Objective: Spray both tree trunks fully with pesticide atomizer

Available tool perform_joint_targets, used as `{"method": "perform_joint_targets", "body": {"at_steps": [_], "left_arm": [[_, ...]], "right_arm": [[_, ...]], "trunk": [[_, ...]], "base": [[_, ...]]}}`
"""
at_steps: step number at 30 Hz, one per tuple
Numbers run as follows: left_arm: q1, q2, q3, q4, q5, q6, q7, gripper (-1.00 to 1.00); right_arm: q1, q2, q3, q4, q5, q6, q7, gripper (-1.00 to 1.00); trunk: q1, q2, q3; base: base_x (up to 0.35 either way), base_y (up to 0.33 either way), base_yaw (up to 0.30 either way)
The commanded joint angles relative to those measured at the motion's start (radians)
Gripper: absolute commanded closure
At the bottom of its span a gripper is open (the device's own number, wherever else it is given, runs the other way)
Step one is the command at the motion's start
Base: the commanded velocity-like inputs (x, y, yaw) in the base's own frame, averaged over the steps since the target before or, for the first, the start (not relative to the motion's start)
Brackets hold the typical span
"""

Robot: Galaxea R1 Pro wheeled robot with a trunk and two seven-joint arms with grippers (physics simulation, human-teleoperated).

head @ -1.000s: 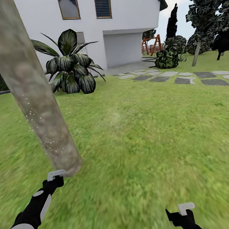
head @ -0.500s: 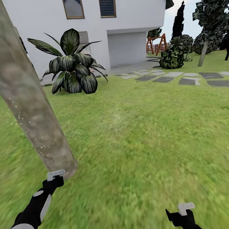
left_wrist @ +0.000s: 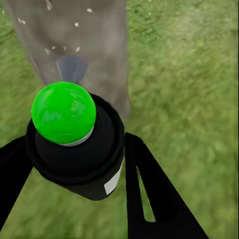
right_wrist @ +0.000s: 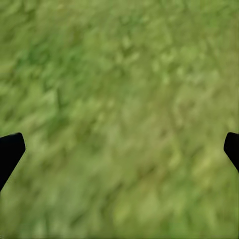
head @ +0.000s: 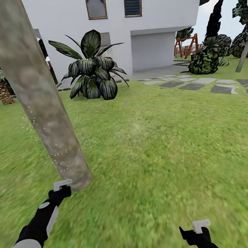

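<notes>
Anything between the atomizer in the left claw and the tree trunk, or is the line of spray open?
Nothing but air. In the left wrist view the atomizer, held in the left claw, faces the speckled tree trunk directly.

Grass lawn [head: 154, 155] everywhere under me. A thick tree trunk [head: 40, 99] rises out of it right in front of my left gripper [head: 62, 183]; farther ahead sit a big leafy plant [head: 93, 71] and grey stepping stones [head: 212, 85] off toward my right.
</notes>
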Motion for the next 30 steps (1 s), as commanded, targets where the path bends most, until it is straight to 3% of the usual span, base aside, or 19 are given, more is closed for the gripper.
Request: {"method": "perform_joint_targets", "body": {"at_steps": [1, 4, 6, 8, 12, 16, 19, 21, 23, 27, 29, 30], "left_arm": [[-0.001, -0.017, -0.001, -0.047, -0.010, 0.001, 0.042, 1.00], [0.000, -0.035, -0.002, -0.120, -0.044, 0.002, 0.132, 1.00], [0.002, -0.077, -0.005, -0.203, -0.051, 0.004, 0.147, 1.00], [0.003, -0.094, -0.006, -0.245, -0.045, 0.023, 0.149, 1.00], [0.003, -0.088, 0.013, -0.298, -0.026, 0.094, 0.143, 1.00], [0.003, -0.072, 0.086, -0.313, 0.000, 0.106, 0.107, 1.00], [-0.001, -0.083, 0.086, -0.319, -0.003, 0.168, 0.046, 1.00], [-0.005, -0.099, 0.063, -0.355, 0.000, 0.212, 0.036, 1.00], [0.001, -0.125, 0.038, -0.487, 0.002, 0.329, 0.029, 1.00], [0.003, -0.111, 0.042, -0.549, 0.001, 0.372, 0.026, 1.00], [0.003, -0.075, 0.045, -0.566, 0.001, 0.378, 0.027, 1.00], [0.003, -0.071, 0.040, -0.583, 0.001, 0.393, 0.027, 1.00]], "right_arm": [[0.000, 0.000, 0.000, 0.000, 0.000, 0.000, 0.000, -1.00], [0.000, 0.000, 0.000, 0.000, 0.000, 0.000, 0.000, -1.00], [0.000, 0.001, 0.000, 0.000, 0.000, 0.000, 0.000, -1.00], [0.000, 0.000, 0.000, 0.000, 0.000, 0.000, 0.000, -1.00], [0.000, 0.000, 0.000, 0.000, 0.000, 0.000, 0.000, -1.00], [0.000, 0.000, 0.000, 0.001, 0.000, 0.001, 0.000, -1.00], [0.000, 0.000, 0.000, 0.002, 0.000, 0.001, 0.000, -1.00], [0.000, 0.000, 0.000, 0.002, 0.000, 0.000, 0.000, -1.00], [0.000, 0.000, 0.000, 0.002, 0.000, 0.001, 0.000, -1.00], [0.000, 0.001, 0.000, 0.002, 0.000, 0.001, 0.000, -1.00], [0.000, 0.001, 0.000, 0.002, 0.000, 0.001, 0.000, -1.00], [0.000, 0.001, 0.000, 0.002, 0.000, 0.001, 0.000, -1.00]], "trunk": [[0.000, 0.000, 0.000], [0.000, 0.000, 0.000], [0.000, 0.000, 0.000], [0.000, 0.000, 0.000], [0.000, 0.000, 0.000], [0.000, 0.000, 0.000], [0.000, 0.000, 0.000], [0.000, 0.000, 0.000], [0.000, 0.000, 0.000], [0.000, 0.000, 0.000], [0.000, 0.000, 0.000], [0.000, 0.000, 0.000]], "base": [[0.000, 0.000, 0.008], [0.000, 0.000, 0.002], [0.000, 0.000, 0.000], [0.000, 0.000, 0.000], [0.000, 0.000, 0.000], [0.000, 0.000, 0.000], [0.000, 0.000, 0.000], [0.000, 0.000, 0.000], [0.000, 0.000, 0.000], [0.000, 0.000, 0.000], [0.000, 0.000, 0.000], [0.000, 0.000, 0.000]]}}
